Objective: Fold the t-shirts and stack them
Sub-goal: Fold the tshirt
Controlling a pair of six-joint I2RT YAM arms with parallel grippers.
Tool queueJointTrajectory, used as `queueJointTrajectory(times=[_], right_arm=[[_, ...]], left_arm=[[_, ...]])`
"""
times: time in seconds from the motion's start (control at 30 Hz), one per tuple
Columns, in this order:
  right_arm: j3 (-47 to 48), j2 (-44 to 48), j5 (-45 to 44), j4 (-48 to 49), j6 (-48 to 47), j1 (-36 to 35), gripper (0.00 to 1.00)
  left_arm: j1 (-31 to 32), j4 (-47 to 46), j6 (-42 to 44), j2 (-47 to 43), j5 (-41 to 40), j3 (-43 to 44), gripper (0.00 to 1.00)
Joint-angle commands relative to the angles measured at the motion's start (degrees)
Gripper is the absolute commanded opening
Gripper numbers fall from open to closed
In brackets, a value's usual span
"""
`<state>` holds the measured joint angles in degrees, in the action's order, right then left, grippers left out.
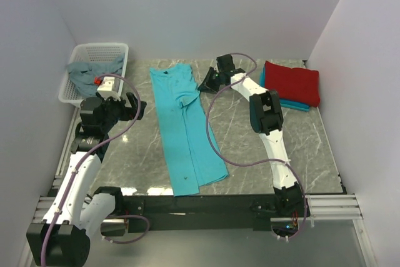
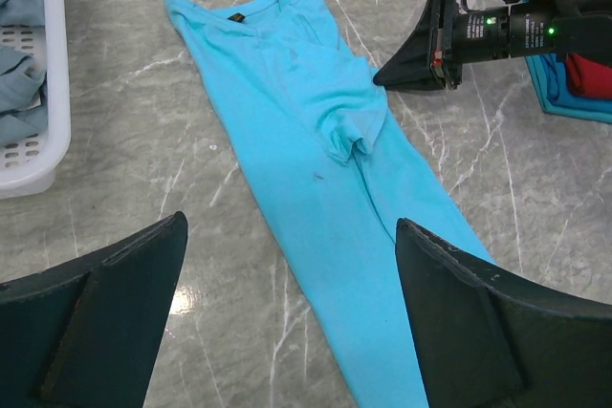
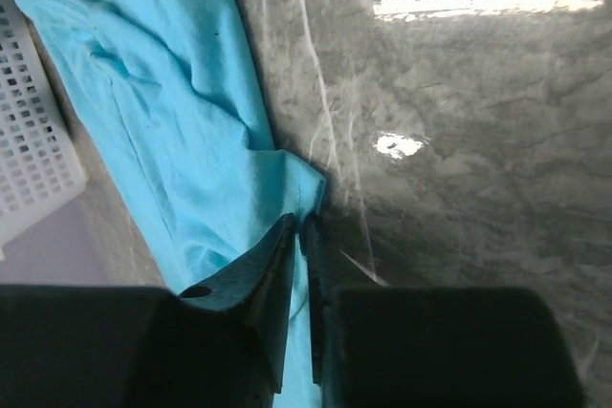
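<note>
Turquoise t-shirt (image 1: 187, 129) is laid flat on the grey marbled table (image 1: 300, 148), folded lengthwise into a long narrow strip. The collar end is placed toward the rear of the table, and the hem end is located close to the near edge. One sleeve is seen folded inward on top of the body, about a third of the way down from the collar.

The right gripper (image 1: 208, 81) is positioned at the right-hand edge of the strip, near the collar end, with the arm extended across the table. In the right wrist view its fingers (image 3: 273, 265) are brought almost together, so that only a thin slit is left between them. The tips are placed at the edge of the cloth. Whether cloth is pinched between them cannot be told.

The left gripper (image 1: 136, 109) is held above bare table to the left of the strip, apart from it. Its fingers (image 2: 105, 303) are spread wide and nothing is held between them.

A red t-shirt (image 1: 292, 82) is stacked, folded, on a folded turquoise-blue t-shirt (image 1: 294, 105) at the rear right corner of the table. A grey-blue t-shirt (image 1: 84, 73) is bunched inside the white perforated basket (image 1: 94, 51) at the rear left.
</note>
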<state>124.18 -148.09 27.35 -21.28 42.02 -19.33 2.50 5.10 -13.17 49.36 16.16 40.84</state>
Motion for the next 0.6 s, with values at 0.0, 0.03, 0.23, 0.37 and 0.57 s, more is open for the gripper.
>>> queueJointTrajectory(times=[0.0, 0.03, 0.23, 0.37, 0.57], right_arm=[[2.7, 0.9, -2.9, 0.1, -2.0, 0.1, 0.16], [3.3, 0.9, -3.4, -0.1, -2.5, 0.1, 0.14], [3.3, 2.8, -4.9, 0.2, -4.9, 0.1, 0.07], [3.2, 4.3, -4.8, 0.0, -6.2, 0.0, 0.05], [1.3, 7.1, -4.5, 1.2, -7.4, -0.4, 0.05]], left_arm=[[0.0, -1.2, 1.1, -0.2, 0.4, 1.3, 0.95], [0.0, -1.1, 1.0, -0.1, 0.4, 1.3, 0.95], [0.0, -1.2, 1.2, -0.2, 0.6, 1.3, 0.95], [0.0, -1.1, 1.5, -0.2, 0.5, 1.3, 0.95], [0.0, -1.1, 1.5, -0.3, 0.9, 1.2, 0.95]])
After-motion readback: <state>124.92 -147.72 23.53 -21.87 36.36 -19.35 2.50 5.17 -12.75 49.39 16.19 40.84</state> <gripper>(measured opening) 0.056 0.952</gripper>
